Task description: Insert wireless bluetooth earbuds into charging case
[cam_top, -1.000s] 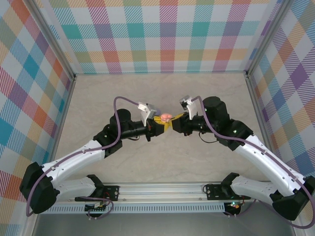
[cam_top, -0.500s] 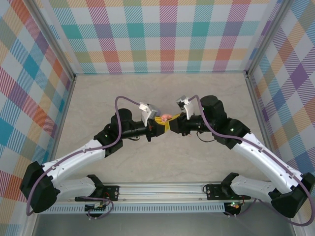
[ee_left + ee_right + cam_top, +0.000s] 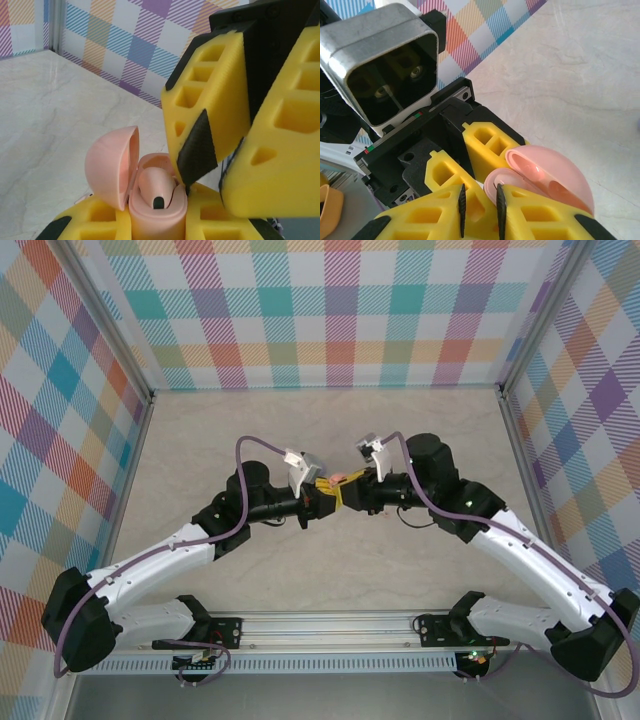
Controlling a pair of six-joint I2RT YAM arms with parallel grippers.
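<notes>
My left gripper (image 3: pixel 325 496) is shut on the base of a pale pink charging case (image 3: pixel 150 220), held above the table's middle. Its domed lid (image 3: pixel 110 167) stands swung open to the left. One pale pink earbud (image 3: pixel 155 187) with a dark tip lies seated in the case's well. From the upper right my right gripper (image 3: pixel 207 192) reaches down, and one black pad (image 3: pixel 197 150) touches the case's right rim. In the right wrist view its pads (image 3: pixel 461 207) stand a narrow gap apart with the case's pink rim showing between them, right beside the lid (image 3: pixel 545 175).
The pale marble table (image 3: pixel 330 430) is boxed in by checkered walls at the back and both sides. A metal rail (image 3: pixel 330 625) with both arm bases runs along the near edge. The left wrist's camera housing (image 3: pixel 385 65) sits close in front of my right gripper.
My right gripper has come in leftward onto the case held by the left gripper, and its jaws have parted slightly. The left arm has barely moved.
</notes>
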